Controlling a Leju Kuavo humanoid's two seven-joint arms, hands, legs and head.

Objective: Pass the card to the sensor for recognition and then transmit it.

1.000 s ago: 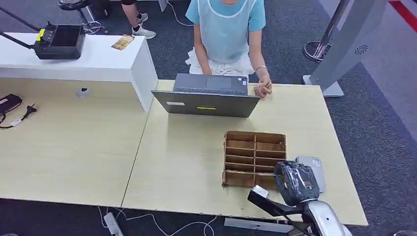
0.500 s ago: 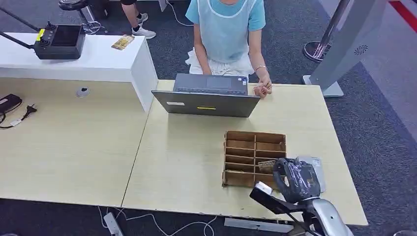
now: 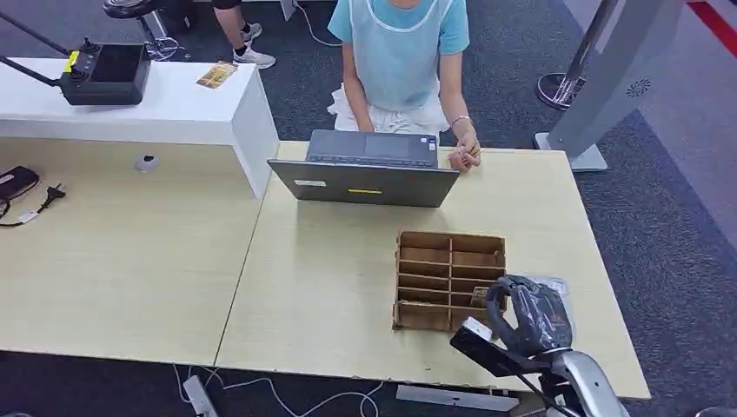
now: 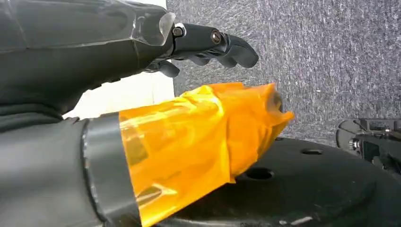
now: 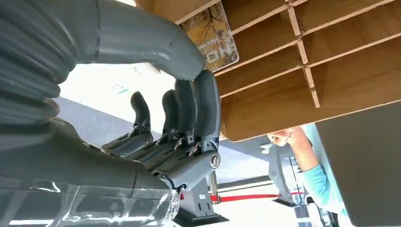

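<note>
Wooden organizer holds the card

Grey fingers (image 5: 189, 118) of the right hand (image 3: 532, 314) are spread, grasping nothing, beside the wooden organizer (image 3: 449, 280) on the surface (image 3: 330, 287). The card (image 5: 211, 38) sits in a compartment. The left hand (image 4: 142, 94) hangs released over carpet.

I read this as an office or reception hall used as a robot test area. Dark grey carpet (image 3: 678, 252) covers the floor. Pale wood-laminate desks (image 3: 130, 261) stand edge to edge, with a white counter (image 3: 174, 109) behind them carrying a black handheld controller with a screen (image 3: 109, 74). Well beyond the fingers (image 5: 189, 109) of my right hand, a person in a light blue shirt (image 3: 401, 52) sits at an open grey laptop (image 3: 369, 169). A tall grey kiosk-like pillar (image 3: 621, 69) and a chrome barrier post (image 3: 578, 61) stand further off.
</note>
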